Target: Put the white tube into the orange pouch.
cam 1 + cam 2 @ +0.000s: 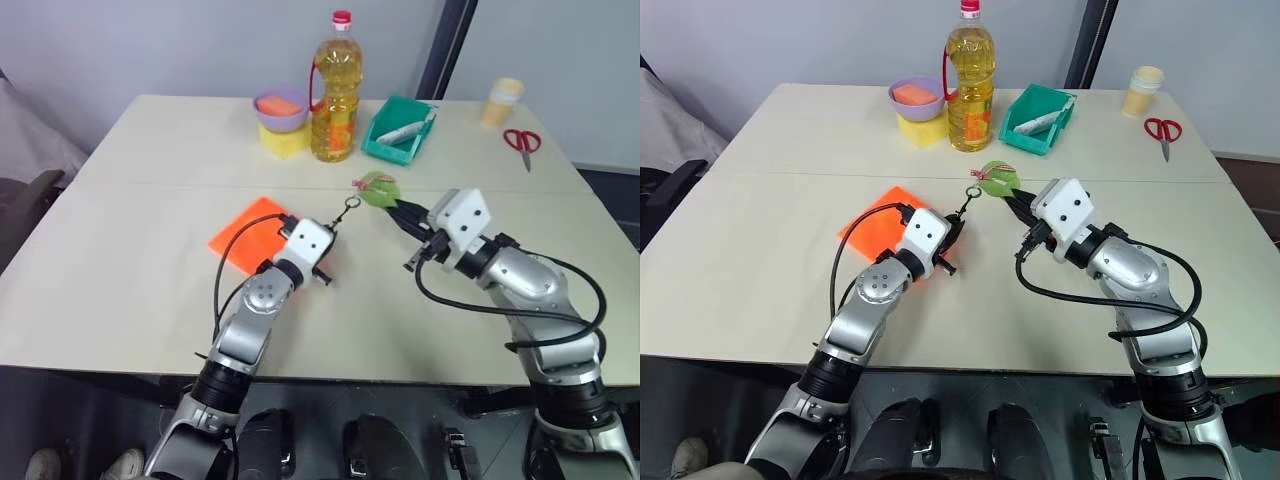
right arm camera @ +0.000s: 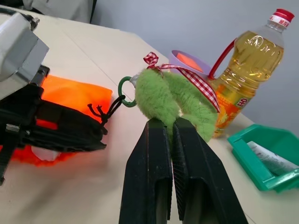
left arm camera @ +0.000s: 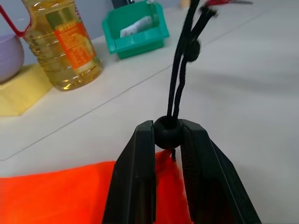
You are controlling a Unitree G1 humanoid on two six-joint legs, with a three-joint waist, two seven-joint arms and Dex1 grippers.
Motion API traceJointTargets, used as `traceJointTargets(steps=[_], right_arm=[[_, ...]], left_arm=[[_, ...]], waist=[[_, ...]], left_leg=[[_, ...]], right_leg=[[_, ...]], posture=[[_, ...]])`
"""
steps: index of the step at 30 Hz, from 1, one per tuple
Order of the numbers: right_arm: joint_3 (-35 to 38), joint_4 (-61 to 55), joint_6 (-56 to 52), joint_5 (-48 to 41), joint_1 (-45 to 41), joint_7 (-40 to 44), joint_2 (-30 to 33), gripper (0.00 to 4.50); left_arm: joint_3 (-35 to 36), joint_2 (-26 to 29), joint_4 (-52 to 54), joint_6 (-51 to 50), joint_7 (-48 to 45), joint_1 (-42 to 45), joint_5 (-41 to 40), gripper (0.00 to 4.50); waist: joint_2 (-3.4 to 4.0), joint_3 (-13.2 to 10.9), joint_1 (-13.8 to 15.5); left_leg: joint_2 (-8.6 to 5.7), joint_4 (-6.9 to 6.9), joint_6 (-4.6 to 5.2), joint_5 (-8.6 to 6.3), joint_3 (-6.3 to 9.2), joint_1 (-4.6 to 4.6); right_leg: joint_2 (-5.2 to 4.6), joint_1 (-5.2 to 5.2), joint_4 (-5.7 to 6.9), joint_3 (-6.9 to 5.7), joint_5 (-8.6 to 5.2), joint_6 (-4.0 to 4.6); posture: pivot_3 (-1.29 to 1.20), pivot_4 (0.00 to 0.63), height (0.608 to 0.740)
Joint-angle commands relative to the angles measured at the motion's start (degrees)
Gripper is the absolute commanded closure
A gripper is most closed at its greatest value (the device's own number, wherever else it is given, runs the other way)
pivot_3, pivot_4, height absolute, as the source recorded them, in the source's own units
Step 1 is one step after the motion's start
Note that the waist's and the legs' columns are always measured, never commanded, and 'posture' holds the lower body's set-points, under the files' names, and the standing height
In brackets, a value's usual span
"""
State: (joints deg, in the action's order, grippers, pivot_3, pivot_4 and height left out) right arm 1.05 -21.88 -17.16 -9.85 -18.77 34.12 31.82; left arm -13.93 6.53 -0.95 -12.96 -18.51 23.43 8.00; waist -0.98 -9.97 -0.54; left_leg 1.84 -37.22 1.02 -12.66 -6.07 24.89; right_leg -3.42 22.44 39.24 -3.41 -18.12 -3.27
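Your left gripper (image 3: pixel 167 140) is clamped on the round black cord stopper (image 3: pixel 167 131) at the mouth of the orange pouch (image 1: pixel 250 237), its two fingers pressed against the stopper's sides. Your right gripper (image 2: pixel 170 128) is pinched tight on the fuzzy green charm (image 2: pixel 175 100), which wears a red-and-white checked ribbon and hangs by a green ring (image 2: pixel 125 92) from the far end of the black cord (image 3: pixel 182 70). The cord runs between your two grippers, so you look set to draw the pouch open by pulling charm and stopper apart.

The pouch lies flat on the table (image 1: pixel 150 280), left of centre and near you, under and behind your left gripper. Whether its mouth is open at all I cannot tell.

The white tube (image 1: pixel 405 132) is well apart from all this, lying in the green bin (image 1: pixel 385 150) at the far side, just right of the oil bottle (image 1: pixel 335 90).

So the task is at an early stage, as I judge it: the pouch is gripped, but the tube is untouched. You have yet to open the mouth, free one gripper, fetch the tube from the bin and slide it in.
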Motion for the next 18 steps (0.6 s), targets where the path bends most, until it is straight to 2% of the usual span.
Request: traceJointTargets(steps=[1, 10, 18], right_arm=[[4.7, 3.3, 2.7, 2.9, -0.4, -2.0, 3.1, 4.50], [7.3, 12.9, 5.5, 9.8, -2.0, -7.3, 7.3, 4.50], [6.7, 14.6, 5.3, 12.0, -2.2, -8.0, 7.7, 4.50]], left_arm=[[0.8, 3.3, 2.3, 1.5, -2.1, -1.4, -0.2, 4.26], [2.6, 11.0, 6.9, 1.0, -8.7, -6.5, -3.8, 4.26], [4.4, 19.5, 14.4, -0.4, -15.4, -14.7, -7.7, 4.26]], waist=[[0.00, 0.0, 0.0], [0.02, 0.0, -0.2], [0.06, 0.0, -0.1]], left_leg=[[0.00, 0.00, 0.00, 0.00, 0.00, 0.00], [0.01, 0.05, -0.01, 0.01, -0.01, -0.02], [0.01, 0.09, -0.03, 0.01, -0.01, -0.05]], right_leg=[[0.00, 0.00, 0.00, 0.00, 0.00, 0.00], [-0.02, 0.01, -0.01, 0.00, 0.00, 0.01], [-0.04, -0.01, -0.04, 0.01, -0.01, 0.01]], posture=[[0.00, 0.150, 0.737], [0.00, 0.150, 0.737], [0.00, 0.150, 0.737]])
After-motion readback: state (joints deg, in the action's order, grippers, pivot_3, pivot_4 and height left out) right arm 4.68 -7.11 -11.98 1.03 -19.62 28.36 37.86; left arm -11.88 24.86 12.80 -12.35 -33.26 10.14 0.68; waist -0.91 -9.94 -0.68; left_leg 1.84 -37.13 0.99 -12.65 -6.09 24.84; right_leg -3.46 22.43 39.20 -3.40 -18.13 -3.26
